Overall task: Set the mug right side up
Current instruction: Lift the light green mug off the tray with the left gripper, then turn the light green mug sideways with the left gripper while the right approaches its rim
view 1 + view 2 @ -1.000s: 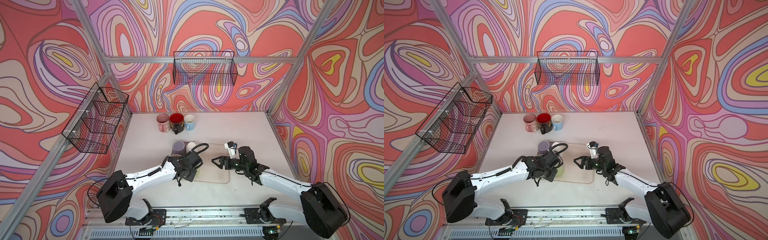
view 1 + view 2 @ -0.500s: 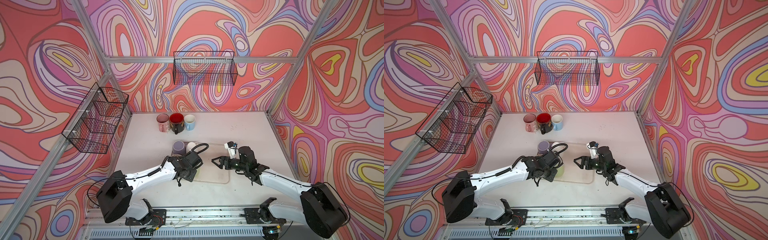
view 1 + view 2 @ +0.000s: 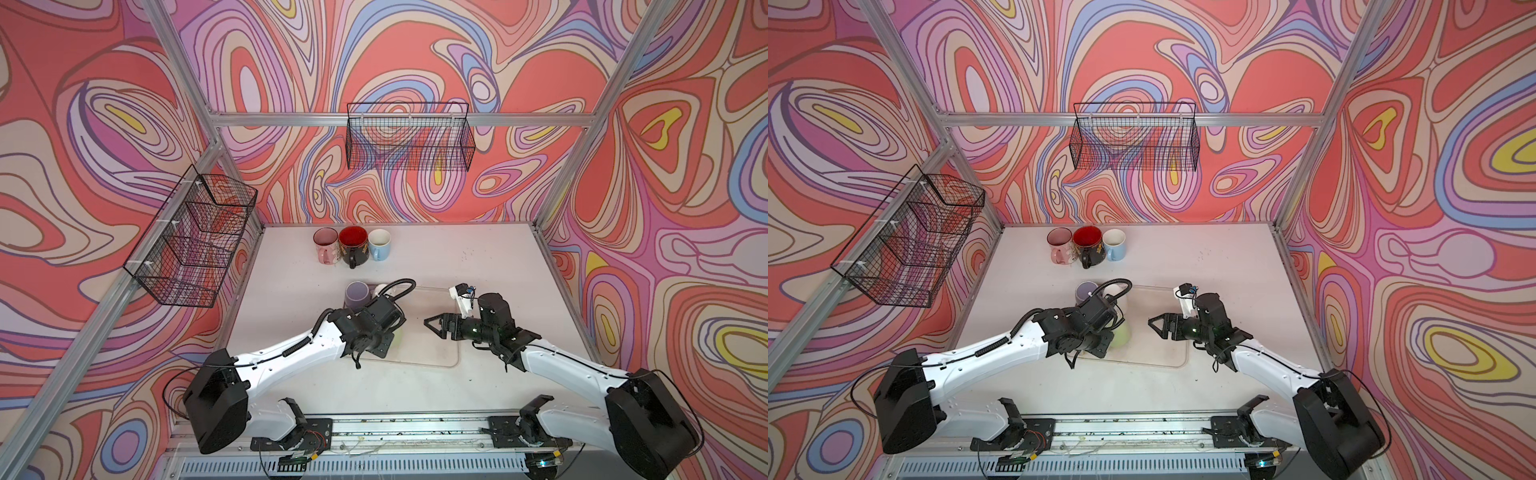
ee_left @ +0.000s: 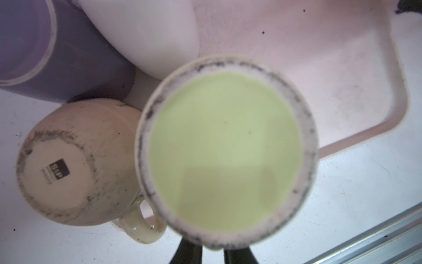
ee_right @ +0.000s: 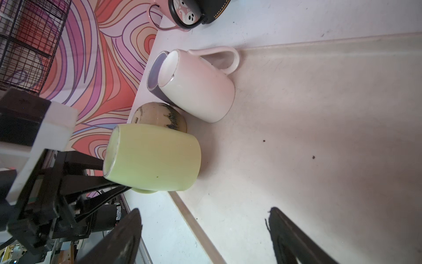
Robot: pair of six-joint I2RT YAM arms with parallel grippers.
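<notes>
- Progress: early, by the look of it. Grip taken, turn not yet made.
- Green mug [image 5: 153, 157]: mouth down, base up, at the left end of clear tray [image 5: 319, 137], close to its front corner. Scuffed base ring square to the left wrist camera [image 4: 223, 148].
- Left gripper [image 4: 213, 251]: drawn in narrow and clamped on the green mug's handle, one finger on each side of it.
- Cannot tell whether the rim rests on the tray or hangs just clear of it. No tilt visible from either wrist view.
- Right gripper [image 5: 204, 212]: jaws wide apart, nothing between them. Hovers over the right part of the tray, pointed toward the green mug but apart from it.
- Close company: cream mug [image 4: 68, 164], also base up, just beside the green one. Purple mug [image 5: 153, 75] and white mug [image 5: 198, 91] mouth down a little farther back.
- Three more mugs upright at the back of table [image 3: 478, 266], close together: pink mug [image 3: 325, 245], red-lined mug [image 3: 353, 245], blue mug [image 3: 379, 244].
- Left to do, judging from this: lift clear of the tray, roll a half turn, set down on the base, let go.
- Worth watching: a handle-only hold may let the body swing during the roll, and the cream mug leaves little room on that side.
</notes>
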